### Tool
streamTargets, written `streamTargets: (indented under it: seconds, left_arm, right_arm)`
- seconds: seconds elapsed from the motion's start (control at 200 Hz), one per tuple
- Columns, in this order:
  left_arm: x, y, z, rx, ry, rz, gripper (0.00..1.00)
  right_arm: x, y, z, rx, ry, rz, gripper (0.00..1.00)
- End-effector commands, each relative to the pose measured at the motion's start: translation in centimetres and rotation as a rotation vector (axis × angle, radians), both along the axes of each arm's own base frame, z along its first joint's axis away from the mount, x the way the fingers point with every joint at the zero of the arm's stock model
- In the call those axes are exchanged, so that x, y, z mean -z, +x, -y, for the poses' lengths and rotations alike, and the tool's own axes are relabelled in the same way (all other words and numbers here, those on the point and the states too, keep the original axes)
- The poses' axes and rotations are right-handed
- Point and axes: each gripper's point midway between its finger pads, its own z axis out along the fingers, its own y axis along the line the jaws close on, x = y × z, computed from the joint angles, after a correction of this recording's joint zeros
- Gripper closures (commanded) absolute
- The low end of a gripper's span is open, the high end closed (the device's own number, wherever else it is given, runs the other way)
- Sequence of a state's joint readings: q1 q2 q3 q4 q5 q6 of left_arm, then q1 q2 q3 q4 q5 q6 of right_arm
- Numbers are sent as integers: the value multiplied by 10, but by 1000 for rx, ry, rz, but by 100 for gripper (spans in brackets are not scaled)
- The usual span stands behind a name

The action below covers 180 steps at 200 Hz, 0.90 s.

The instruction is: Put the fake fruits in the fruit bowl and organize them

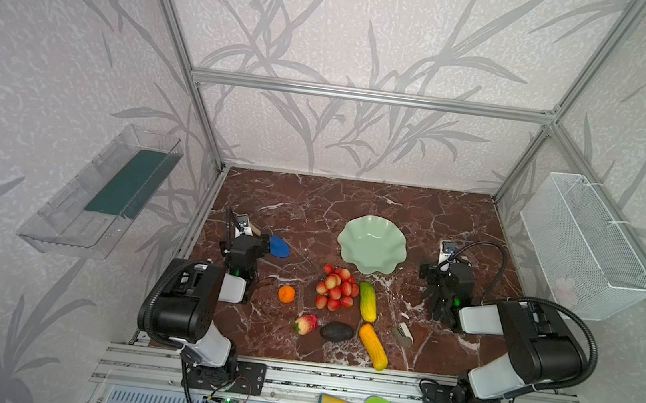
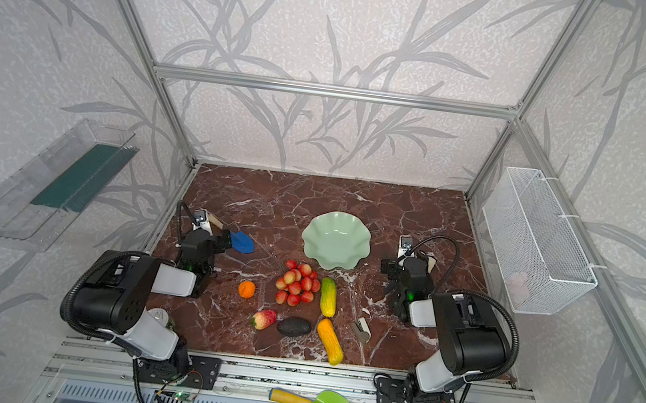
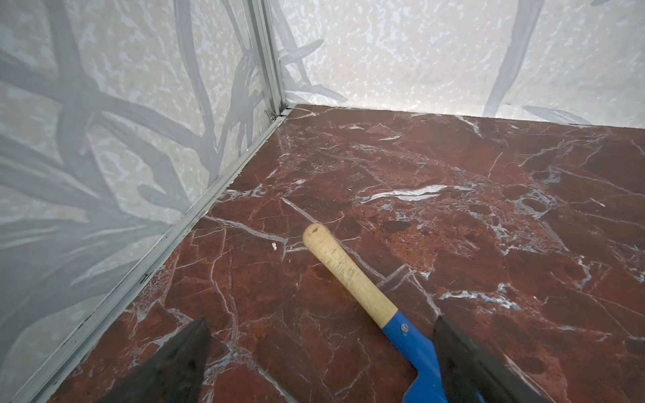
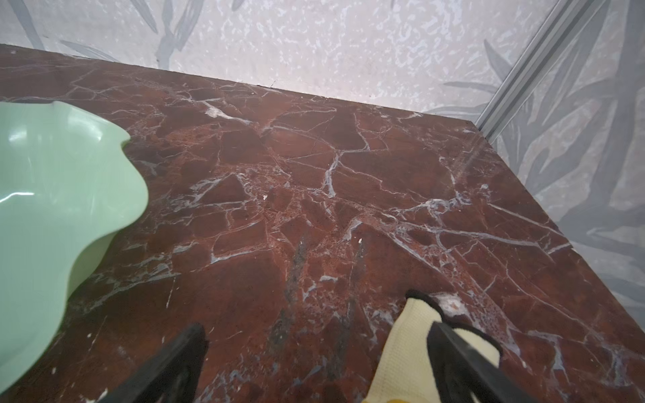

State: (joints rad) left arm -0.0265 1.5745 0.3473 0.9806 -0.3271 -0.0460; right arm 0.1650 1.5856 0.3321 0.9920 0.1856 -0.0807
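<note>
- The fruit bowl (image 1: 371, 244) stood empty on the desk (image 1: 313, 201), and all six fruits lay on the robot's side of it. None was in hand, so the step looked to be the first pick.
- The berry cluster (image 1: 337, 288) and the green-yellow oblong fruit (image 1: 368, 301) lay just short of the bowl's near rim. The orange (image 1: 286, 294) lay to the bowl's near left.
- Further from the bowl on that same side lay the strawberry (image 1: 306, 324), the avocado (image 1: 337, 332) and the orange-yellow oblong fruit (image 1: 373, 347).
- To do the pick well, I would take the fruits nearest the bowl first and close across an oblong's narrow width, not along its length.
- Each fruit should go down low inside the wavy rim, because the dish is shallow and the round orange would probably roll.
- The grey clip (image 1: 402, 334), on the bowl's near right, should be left alone.
- The left end effector (image 3: 321, 320), to the bowl's left, had its jaws spread wide and gripped nothing.
- The handle of the blue trowel (image 3: 349, 275) ran between those jaws, close to one finger. Whether it touched could not be told.
- The right end effector (image 4: 316, 327), to the bowl's right, was likewise wide apart and held nothing.
- A pale yellow knitted item (image 4: 412, 335) lay under or beside one of its fingers, and contact there was also unclear.
</note>
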Motion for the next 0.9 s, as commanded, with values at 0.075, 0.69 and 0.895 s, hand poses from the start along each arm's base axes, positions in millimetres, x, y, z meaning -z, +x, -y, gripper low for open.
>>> streamTargets:
  seconds: [0.075,0.69,0.895]
  left_arm:
    - [-7,5,-1,-2,4,25,1]
    - [-6,5,-1,-2,2,21,1]
    - [-9,0,-1,-3,2,52,1]
  right_arm:
    - [-14,9,3,18,-9,54,1]
    - [-14,10,3,17,-6,50,1]
    - [-15,6,2,20,-25,76,1]
